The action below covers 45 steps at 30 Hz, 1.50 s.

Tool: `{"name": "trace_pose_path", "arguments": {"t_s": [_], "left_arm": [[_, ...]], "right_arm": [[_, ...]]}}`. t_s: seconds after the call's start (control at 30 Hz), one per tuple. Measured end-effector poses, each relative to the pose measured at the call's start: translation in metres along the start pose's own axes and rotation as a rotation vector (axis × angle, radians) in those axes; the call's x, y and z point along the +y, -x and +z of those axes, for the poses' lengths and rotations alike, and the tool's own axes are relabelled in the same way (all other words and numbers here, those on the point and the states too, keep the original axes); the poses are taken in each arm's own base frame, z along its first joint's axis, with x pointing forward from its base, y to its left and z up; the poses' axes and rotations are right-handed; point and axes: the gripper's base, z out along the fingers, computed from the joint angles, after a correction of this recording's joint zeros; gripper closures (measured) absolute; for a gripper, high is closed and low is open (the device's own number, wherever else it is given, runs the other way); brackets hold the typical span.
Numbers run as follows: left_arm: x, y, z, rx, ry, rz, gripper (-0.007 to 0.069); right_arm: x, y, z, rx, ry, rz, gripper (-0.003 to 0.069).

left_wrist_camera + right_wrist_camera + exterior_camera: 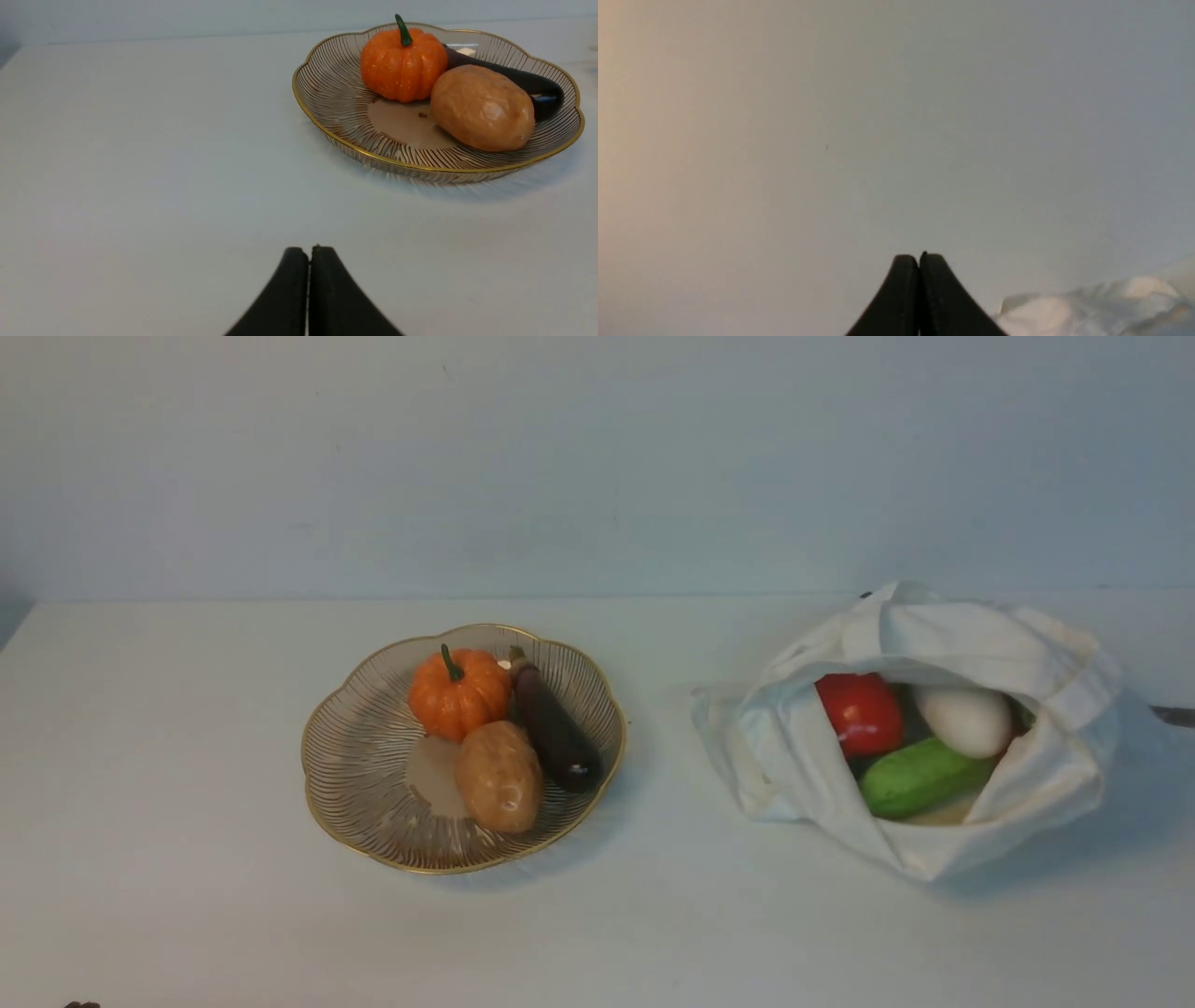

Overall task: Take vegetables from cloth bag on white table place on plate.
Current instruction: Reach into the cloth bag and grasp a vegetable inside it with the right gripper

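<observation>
white table (187, 896) runs back to a pale wall (597, 457); on its right the cloth bag (990, 644) gapes over a red round vegetable (861, 712), white radish (966, 719) and green cucumber (920, 777), well apart from the plate (359, 756). left gripper (309, 254) and right gripper (919, 261) are both clenched on nothing; a pick likely calls for the right one to part its jaws and reach into the bag.

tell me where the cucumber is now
Front view: the cucumber lies in the cloth bag's open mouth on the right side of the white table, in front of the red round vegetable and the white radish.
</observation>
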Motion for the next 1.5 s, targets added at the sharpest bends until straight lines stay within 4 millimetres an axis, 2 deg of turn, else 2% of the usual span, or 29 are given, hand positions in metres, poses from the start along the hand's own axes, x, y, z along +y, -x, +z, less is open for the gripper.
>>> {"name": "trace_pose_path", "arguments": {"t_s": [0.07,0.13,0.27,0.37,0.43,0.53,0.6,0.87,1.0,1.03,1.1,1.2,1.23,1.37,1.5], "left_arm": [[0.0,0.0,0.0,0.0,0.0,0.0,0.0633],[0.0,0.0,0.0,0.0,0.0,0.0,0.0633],[0.0,0.0,0.0,0.0,0.0,0.0,0.0633],[0.0,0.0,0.0,0.0,0.0,0.0,0.0633],[0.0,0.0,0.0,0.0,0.0,0.0,0.0633],[0.0,0.0,0.0,0.0,0.0,0.0,0.0633],[0.0,0.0,0.0,0.0,0.0,0.0,0.0633],[0.0,0.0,0.0,0.0,0.0,0.0,0.0633],[0.0,0.0,0.0,0.0,0.0,0.0,0.0633],[0.0,0.0,0.0,0.0,0.0,0.0,0.0633],[0.0,0.0,0.0,0.0,0.0,0.0,0.0633],[0.0,0.0,0.0,0.0,0.0,0.0,0.0633],[0.0,0.0,0.0,0.0,0.0,0.0,0.0633],[0.0,0.0,0.0,0.0,0.0,0.0,0.0633],[0.0,0.0,0.0,0.0,0.0,0.0,0.0633]], "right_arm": [[0.01,0.006,0.019,0.192,-0.001,-0.071,0.0672],[0.02,0.016,0.046,0.425,-0.008,-0.149,0.0672],[0.017,0.02,0.099,0.771,-0.039,-0.253,0.0671],[0.01,0.019,0.137,0.887,-0.038,-0.31,0.0671],[0.009,0.019,0.155,0.919,-0.032,-0.361,0.0671],[0.014,0.007,0.178,0.995,-0.031,-0.439,0.0669],[0.016,0.002,0.184,1.019,-0.038,-0.465,0.0669],[0.028,-0.062,0.216,1.163,-0.119,-0.701,0.0669],[0.02,-0.096,0.235,1.191,-0.174,-0.772,0.0664],[0.02,-0.096,0.236,1.186,-0.176,-0.774,0.0664],[0.011,-0.114,0.247,1.2,-0.19,-0.823,0.0649],[-0.003,-0.135,0.259,1.225,-0.197,-0.934,0.0606],[-0.004,-0.136,0.259,1.226,-0.197,-0.941,0.0603],[-0.02,-0.152,0.272,1.207,-0.23,-1.079,0.0494],[-0.037,-0.154,0.282,1.159,-0.342,-1.021,0.0382]]}}
